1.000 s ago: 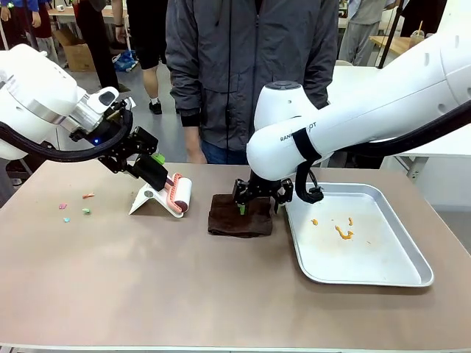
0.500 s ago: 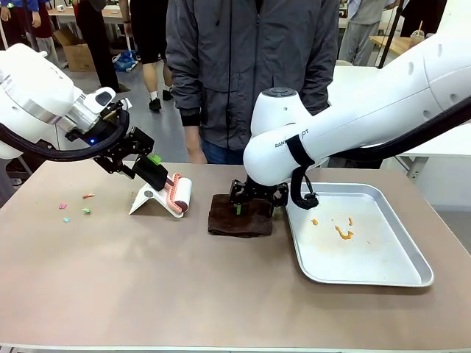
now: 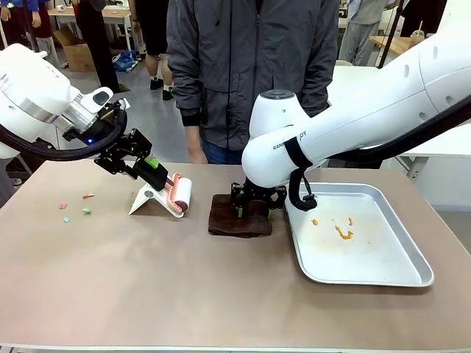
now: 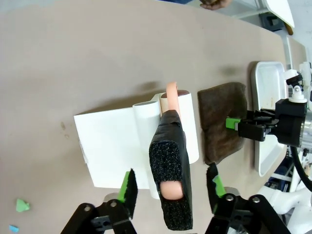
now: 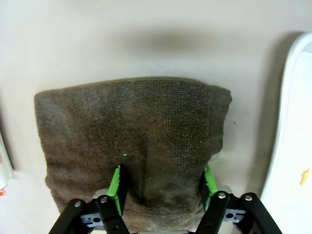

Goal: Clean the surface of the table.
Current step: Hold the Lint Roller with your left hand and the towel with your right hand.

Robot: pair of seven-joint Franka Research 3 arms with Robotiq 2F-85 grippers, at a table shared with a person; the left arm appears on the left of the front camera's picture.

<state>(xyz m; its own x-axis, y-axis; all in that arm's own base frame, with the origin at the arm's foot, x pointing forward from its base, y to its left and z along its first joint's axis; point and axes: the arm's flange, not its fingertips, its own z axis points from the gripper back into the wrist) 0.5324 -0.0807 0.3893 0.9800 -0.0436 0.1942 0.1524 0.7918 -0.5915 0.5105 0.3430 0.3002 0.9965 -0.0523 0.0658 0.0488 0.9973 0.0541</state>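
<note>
The tan table (image 3: 147, 287) carries a lint roller (image 3: 179, 195) with a pink handle, resting on a white stand (image 3: 146, 198). My left gripper (image 3: 156, 170) is closing. In the left wrist view its fingers (image 4: 127, 187) straddle the black-wrapped handle (image 4: 170, 161) with a gap on each side. A folded brown cloth (image 3: 239, 218) lies mid-table. My right gripper (image 3: 250, 206) is down on it. In the right wrist view that gripper (image 5: 162, 185) is closing, and the green pads (image 5: 117, 185) press into the cloth (image 5: 131, 126).
Small coloured scraps (image 3: 73, 209) lie on the table's left part. A metal tray (image 3: 383, 268) with orange bits (image 3: 342, 232) sits to the right of the cloth. A person in a dark grey jacket (image 3: 250, 66) stands at the far edge.
The right arm has dropped and shifted slightly left, bringing its gripper onto the cloth. The left gripper has hardly moved at the roller handle.
</note>
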